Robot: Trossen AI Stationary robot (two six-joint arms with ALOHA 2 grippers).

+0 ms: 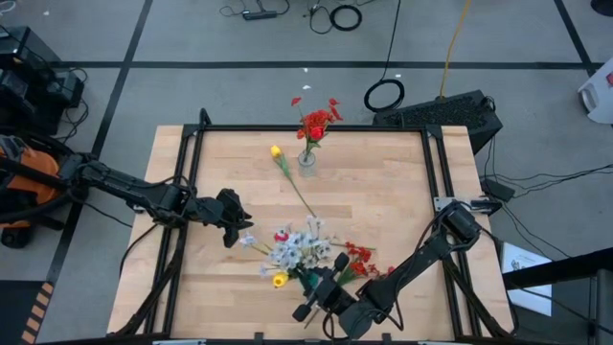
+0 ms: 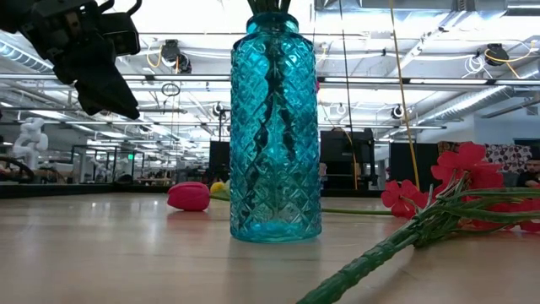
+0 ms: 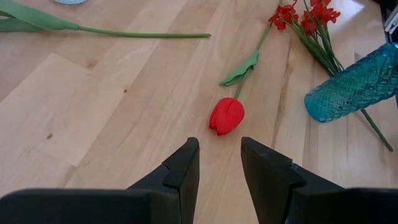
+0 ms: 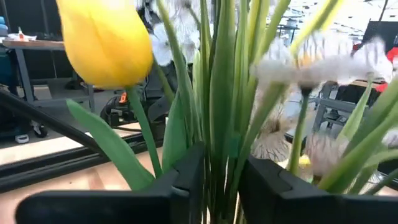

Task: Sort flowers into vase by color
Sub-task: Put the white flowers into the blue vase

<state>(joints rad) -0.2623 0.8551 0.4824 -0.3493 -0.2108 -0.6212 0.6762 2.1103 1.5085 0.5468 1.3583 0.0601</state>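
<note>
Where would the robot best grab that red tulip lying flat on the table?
Probably by the thin green stalk just behind the red tulip, coming from above with fingers astride it. The stem lies flat, and the bloom looks too round and soft. The open left gripper hovers near the bloom.

Wooden table (image 1: 383,182) is bordered by a black frame (image 1: 239,128). On the grey floor beyond it, a coiled black cable (image 1: 384,95), a yellow cable (image 1: 455,43) and a black case (image 1: 450,115) are noted. A sheet of paper (image 1: 527,261) is seen on the floor to the right. In the low view, ceiling lights (image 2: 472,63) are recorded above a workshop room.
</note>
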